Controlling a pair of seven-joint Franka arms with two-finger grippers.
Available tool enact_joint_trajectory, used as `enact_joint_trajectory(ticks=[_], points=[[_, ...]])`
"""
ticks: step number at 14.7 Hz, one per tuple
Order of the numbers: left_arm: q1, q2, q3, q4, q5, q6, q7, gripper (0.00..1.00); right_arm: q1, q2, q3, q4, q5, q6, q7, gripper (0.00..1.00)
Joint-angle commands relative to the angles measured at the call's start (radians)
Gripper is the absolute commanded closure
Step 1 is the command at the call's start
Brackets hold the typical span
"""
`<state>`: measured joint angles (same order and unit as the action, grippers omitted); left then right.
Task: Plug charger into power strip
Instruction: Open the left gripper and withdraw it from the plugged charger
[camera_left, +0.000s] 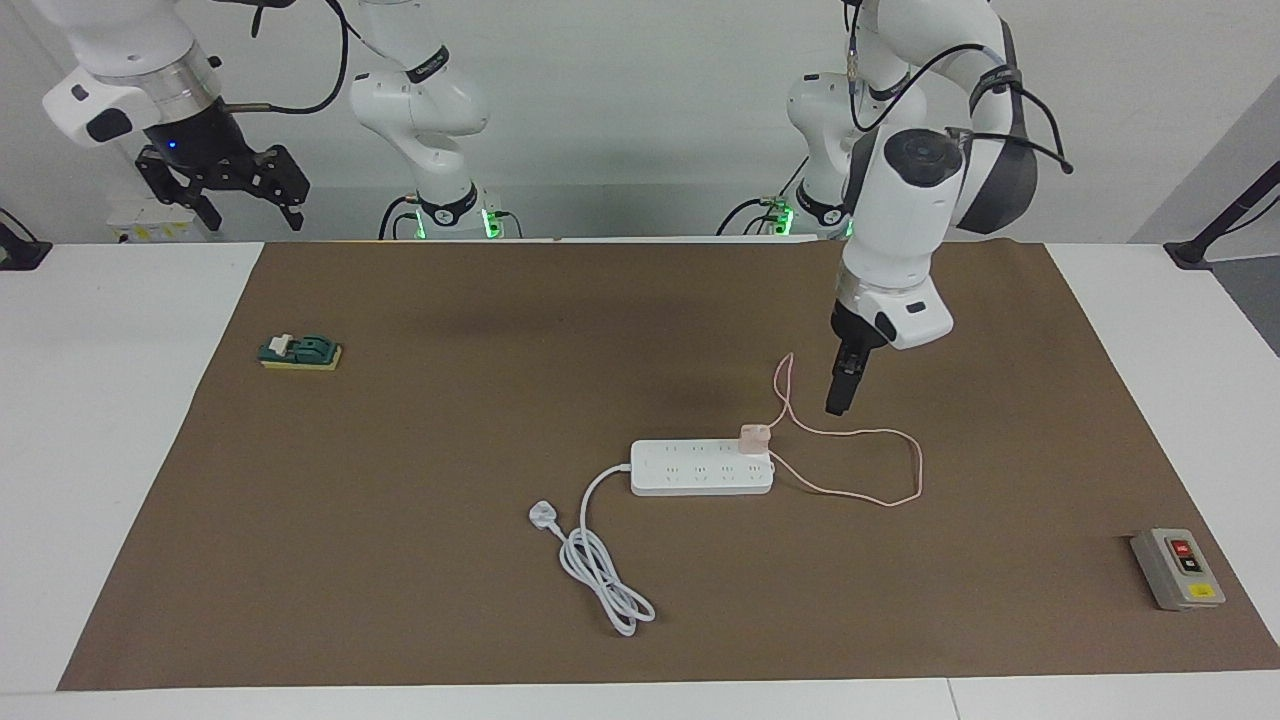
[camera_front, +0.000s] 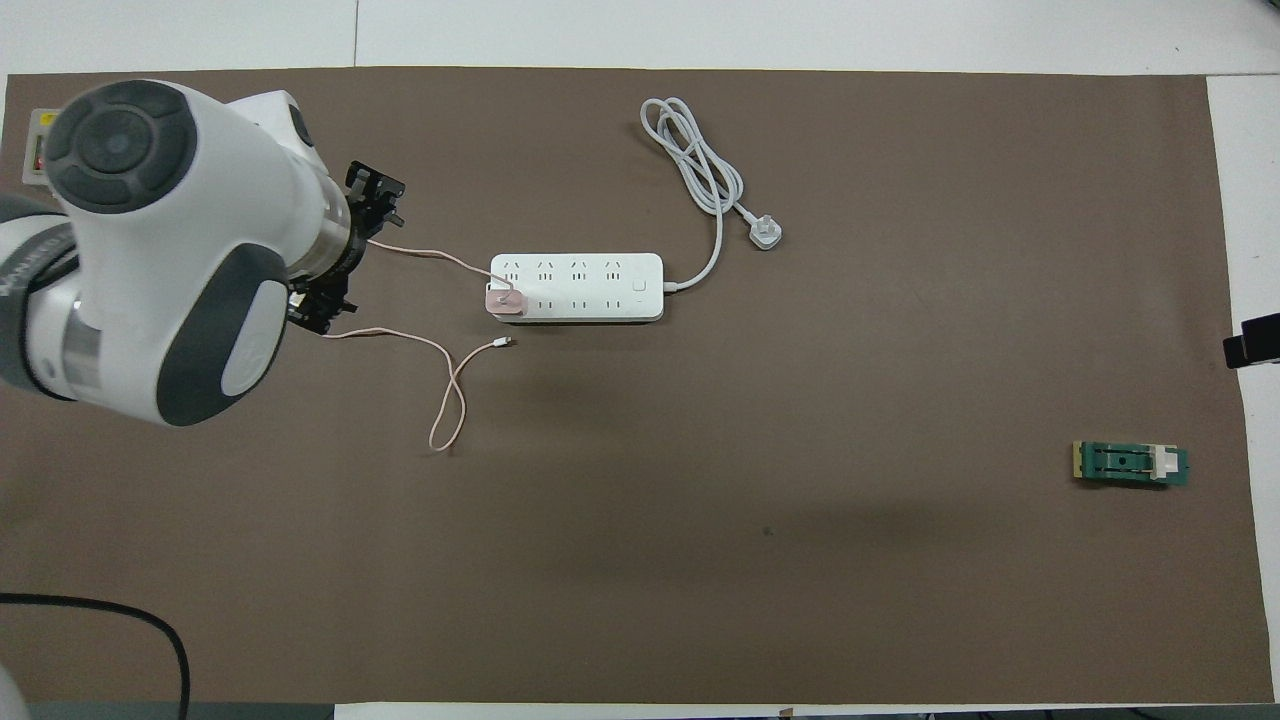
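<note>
The white power strip (camera_left: 700, 468) (camera_front: 580, 287) lies flat mid-mat. The small pink charger (camera_left: 754, 437) (camera_front: 503, 301) sits upright on the strip, at the end toward the left arm and in the socket row nearer the robots. Its thin pink cable (camera_left: 900, 475) (camera_front: 450, 390) loops over the mat, lying flat. My left gripper hangs open in the air over the mat, apart from the charger, gripping nothing. My right gripper (camera_left: 255, 215) waits open and raised near its base.
The strip's thick white cord (camera_left: 600, 570) (camera_front: 695, 160) and white plug (camera_left: 541, 515) (camera_front: 766, 235) lie farther from the robots. A grey button box (camera_left: 1177, 568) sits toward the left arm's end, a green-and-yellow switch block (camera_left: 300, 351) (camera_front: 1130, 464) toward the right arm's end.
</note>
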<state>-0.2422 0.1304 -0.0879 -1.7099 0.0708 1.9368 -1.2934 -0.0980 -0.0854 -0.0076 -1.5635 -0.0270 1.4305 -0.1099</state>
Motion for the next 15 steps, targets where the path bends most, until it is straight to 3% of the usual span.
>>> enact_joint_trajectory(ticks=[1,9,11,15], points=[[0.064,-0.073,-0.004,-0.014,-0.043,-0.073,0.236,0.0,-0.017,-0.007,0.011,-0.001,-0.013,-0.004,-0.019,0.0],[0.239,-0.135,0.004,0.004,-0.045,-0.154,0.823,0.0,-0.016,-0.01,0.011,-0.001,-0.013,-0.005,-0.019,0.0],[0.311,-0.162,0.002,0.004,-0.043,-0.185,1.075,0.0,-0.016,-0.01,0.011,-0.001,-0.013,-0.004,-0.017,0.0],[0.345,-0.187,0.002,0.009,-0.042,-0.208,1.226,0.0,-0.017,-0.01,0.011,-0.001,-0.013,-0.005,-0.017,0.0]])
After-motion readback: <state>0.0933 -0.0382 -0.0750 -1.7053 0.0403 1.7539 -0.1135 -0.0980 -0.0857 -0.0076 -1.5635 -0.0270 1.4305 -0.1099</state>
